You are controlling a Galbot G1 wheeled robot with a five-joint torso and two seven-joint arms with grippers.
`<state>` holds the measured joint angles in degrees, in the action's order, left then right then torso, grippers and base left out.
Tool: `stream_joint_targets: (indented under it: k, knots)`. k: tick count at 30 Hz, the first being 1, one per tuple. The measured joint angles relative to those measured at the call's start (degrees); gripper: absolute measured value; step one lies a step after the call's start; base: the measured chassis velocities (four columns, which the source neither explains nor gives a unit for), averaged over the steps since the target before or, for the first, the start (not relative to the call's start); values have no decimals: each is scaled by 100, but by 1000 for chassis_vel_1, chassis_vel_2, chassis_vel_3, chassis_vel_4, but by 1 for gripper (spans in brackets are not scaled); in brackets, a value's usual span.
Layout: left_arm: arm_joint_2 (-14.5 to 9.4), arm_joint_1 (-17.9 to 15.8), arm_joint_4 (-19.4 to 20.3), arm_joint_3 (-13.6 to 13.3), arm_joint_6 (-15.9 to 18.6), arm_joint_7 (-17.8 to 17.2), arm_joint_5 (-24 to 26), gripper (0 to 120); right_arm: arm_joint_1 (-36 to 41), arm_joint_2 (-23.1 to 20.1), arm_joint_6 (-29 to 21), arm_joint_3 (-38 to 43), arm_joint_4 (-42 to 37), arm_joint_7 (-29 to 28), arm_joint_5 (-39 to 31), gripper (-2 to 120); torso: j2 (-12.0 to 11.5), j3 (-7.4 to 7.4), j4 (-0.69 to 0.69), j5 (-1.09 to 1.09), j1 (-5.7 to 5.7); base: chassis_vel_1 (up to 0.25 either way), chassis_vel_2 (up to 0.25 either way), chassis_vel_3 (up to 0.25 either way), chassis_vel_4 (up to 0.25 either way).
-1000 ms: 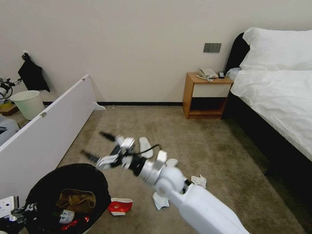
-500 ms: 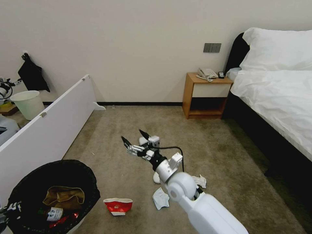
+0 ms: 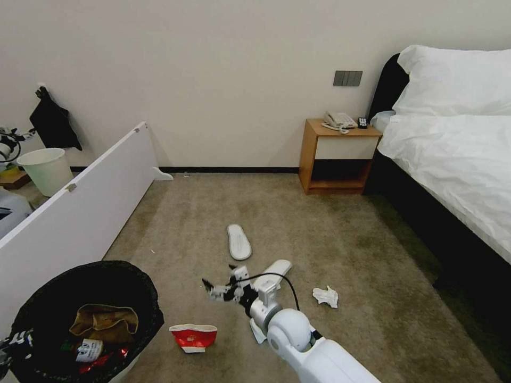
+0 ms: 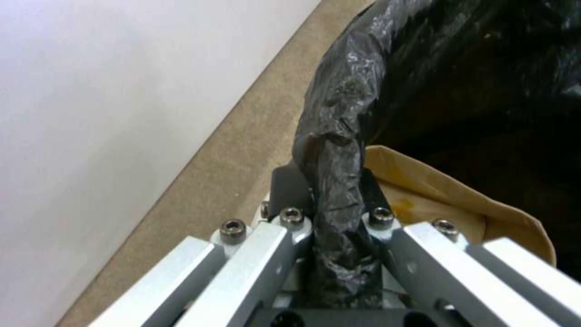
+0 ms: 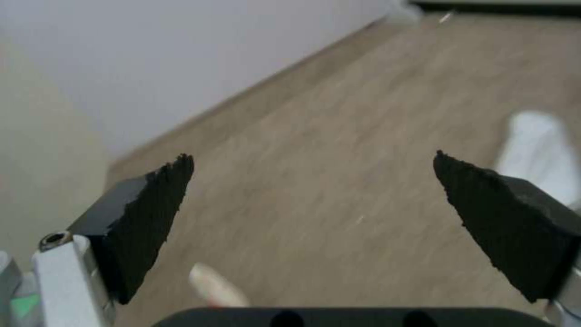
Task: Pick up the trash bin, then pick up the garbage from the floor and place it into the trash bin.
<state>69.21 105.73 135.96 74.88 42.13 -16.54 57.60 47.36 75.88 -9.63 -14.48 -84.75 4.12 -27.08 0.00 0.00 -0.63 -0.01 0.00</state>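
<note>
One arm has swung down — the right gripper (image 3: 219, 283), jaws spread and empty, now hangs low near the red paper cup (image 3: 194, 337) (next pick, likely) — while the left gripper (image 4: 330, 213) pinches the trash bin (image 3: 139, 287) rim.

Head view: even, soft indoor light, with mild wide-angle bending at the edges. Right wrist view: carpet (image 5: 339, 136) smeared by motion blur, dark fingers (image 5: 151, 218) sharper. Left wrist view: glare spots on the black bag (image 4: 339, 150).
</note>
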Motion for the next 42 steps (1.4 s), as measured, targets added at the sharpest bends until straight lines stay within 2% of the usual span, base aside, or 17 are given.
stream_joint_targets:
  k: [9,13,28,42]
  knots:
    - [7,-5,54,-10,0,-5,10,3,-74,115,-102,-230,612,1006,84,100,0,0,1,0,0,0,0,0,0]
    - [6,18,68,1,0,-6,9,3,-76,123,-112,-265,823,1244,268,100,0,0,0,0,0,0,0,0,0]
    - [14,40,101,23,0,-4,11,3,-100,36,-115,-230,1450,1451,841,100,0,0,0,1,0,0,0,0,0]
    - [43,38,148,17,0,-17,0,3,-631,333,-51,-278,2483,1811,1044,100,0,0,0,1,0,0,0,0,0]
